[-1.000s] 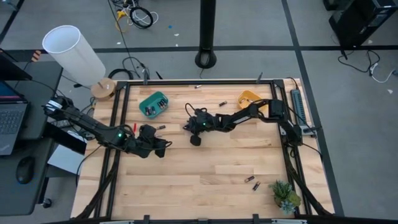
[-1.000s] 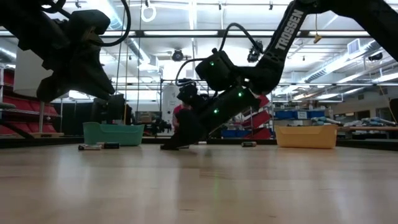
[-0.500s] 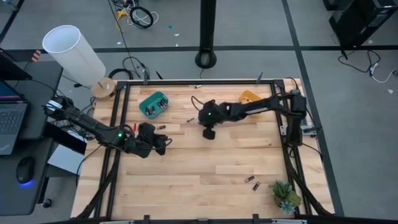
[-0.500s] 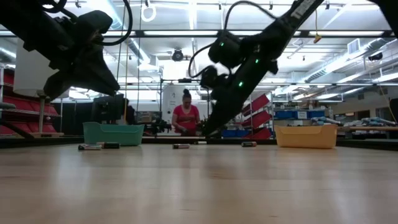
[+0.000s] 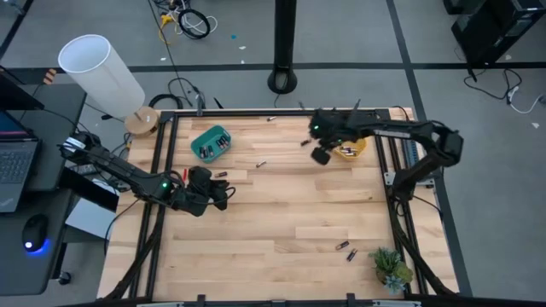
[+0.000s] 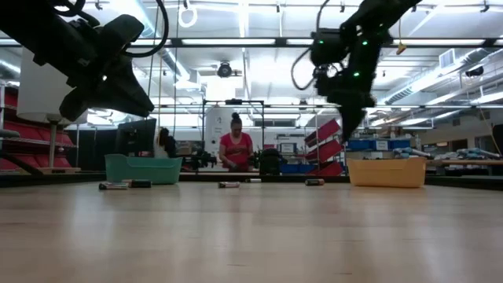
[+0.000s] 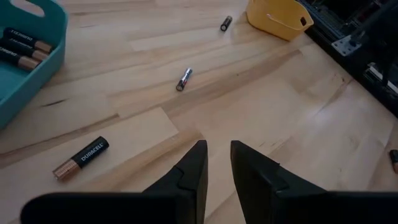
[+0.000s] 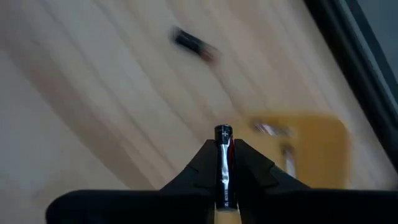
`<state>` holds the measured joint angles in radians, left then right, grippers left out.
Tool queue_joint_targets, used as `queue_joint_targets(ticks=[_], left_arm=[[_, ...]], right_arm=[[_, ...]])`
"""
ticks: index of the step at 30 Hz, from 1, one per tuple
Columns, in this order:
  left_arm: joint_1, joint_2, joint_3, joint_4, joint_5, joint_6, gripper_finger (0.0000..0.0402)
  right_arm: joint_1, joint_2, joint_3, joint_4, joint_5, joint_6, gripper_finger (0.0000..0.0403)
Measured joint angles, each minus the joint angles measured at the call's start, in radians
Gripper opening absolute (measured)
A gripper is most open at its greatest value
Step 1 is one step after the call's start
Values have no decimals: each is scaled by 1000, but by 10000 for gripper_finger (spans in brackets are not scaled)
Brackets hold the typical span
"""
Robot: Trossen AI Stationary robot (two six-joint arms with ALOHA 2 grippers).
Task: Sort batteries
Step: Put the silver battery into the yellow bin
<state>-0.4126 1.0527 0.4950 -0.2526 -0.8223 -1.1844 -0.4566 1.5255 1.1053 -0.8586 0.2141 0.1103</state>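
A slim battery [image 8: 223, 167] stands pinched between the right claw's [image 5: 321, 154] fingers, one end poking past the tips. That claw hangs above the table [image 5: 281, 213] just beside the yellow bin [image 5: 348, 141], arm stretched in from the right edge; the bin's contents are blurred. Left claw [image 7: 217, 163] — fingers slightly apart, holding nothing — hovers low. Ahead of it lie a dark battery [image 7: 81, 158] and two smaller ones [image 7: 184, 79]; the teal bin [image 7: 25, 68], partly cut off, holds several.

Both arms [image 5: 128, 175] matte black, jointed, with green status LEDs. Black cable loops off right arm [image 6: 357, 31]. Pincer fingers [image 7: 186, 174] dark, angular.
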Motion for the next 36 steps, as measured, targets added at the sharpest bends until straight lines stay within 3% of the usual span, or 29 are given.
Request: queue_joint_targets(ticks=[5, 10, 16, 22, 26, 31, 36], left_arm=[[0, 0, 0, -6, -3, 6, 81], [0, 0, 0, -7, -6, 6, 81], [0, 0, 0, 7, -6, 6, 81], [0, 0, 0, 15, -5, 4, 81], [0, 0, 0, 12, -5, 5, 81], [0, 0, -1, -25, -6, 10, 81], [6, 17, -1, -25, -21, 178, 81]], right_arm=[[-93, -42, 0, -109, 24, 33, 44], [-168, -39, 0, -148, 56, 53, 76], [-189, -62, 1, -153, 54, 47, 114], [-170, -109, 1, -123, -3, 45, 119], [-119, -147, 1, -14, -112, 44, 116], [-19, -151, 2, 259, -281, 56, 114], [97, -87, 2, 591, -344, 121, 114]])
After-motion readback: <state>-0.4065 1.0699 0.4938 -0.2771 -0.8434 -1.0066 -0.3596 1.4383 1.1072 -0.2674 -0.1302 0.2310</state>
